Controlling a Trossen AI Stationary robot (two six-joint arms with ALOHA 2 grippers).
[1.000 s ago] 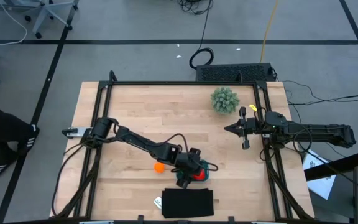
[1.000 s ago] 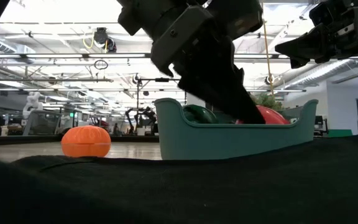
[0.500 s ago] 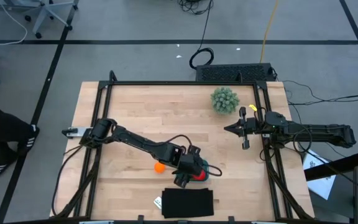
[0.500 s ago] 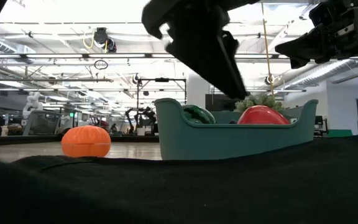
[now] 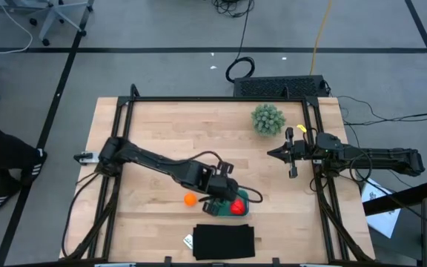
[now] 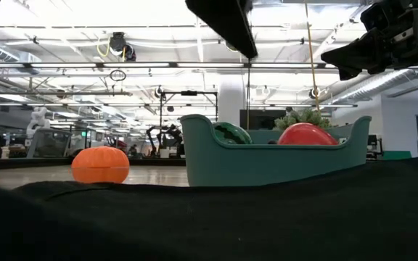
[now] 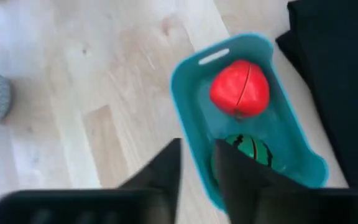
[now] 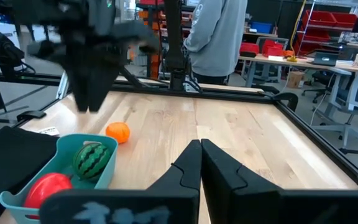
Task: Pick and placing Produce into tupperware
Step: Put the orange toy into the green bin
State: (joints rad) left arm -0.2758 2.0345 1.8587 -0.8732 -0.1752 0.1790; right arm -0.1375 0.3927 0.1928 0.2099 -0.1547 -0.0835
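The teal tupperware (image 5: pixel 232 207) stands near the table's front edge, by the far side of a flat black rectangle. In it lie the red item (image 7: pixel 240 88) and the dark green striped one (image 7: pixel 247 149). The orange ball (image 5: pixel 190 199) rests on the wood to the tupperware's left. My left gripper (image 7: pixel 197 152) hangs above the tupperware's left end, its fingers a narrow gap apart with nothing between them. Over the table's right side my right gripper (image 5: pixel 276 153) waits shut, pointing toward the table's left edge.
The black rectangle (image 5: pixel 224 241) lies at the front edge. A fuzzy pale-green plant (image 5: pixel 267 119) stands at the far right. Bare wood spreads over the table's left and middle. A person (image 8: pixel 216 31) stands in the room beyond the table.
My left gripper has let go of the red item and risen out of the tupperware, drifting slightly toward the table's far left. The red item stays in the tupperware beside the green striped one.
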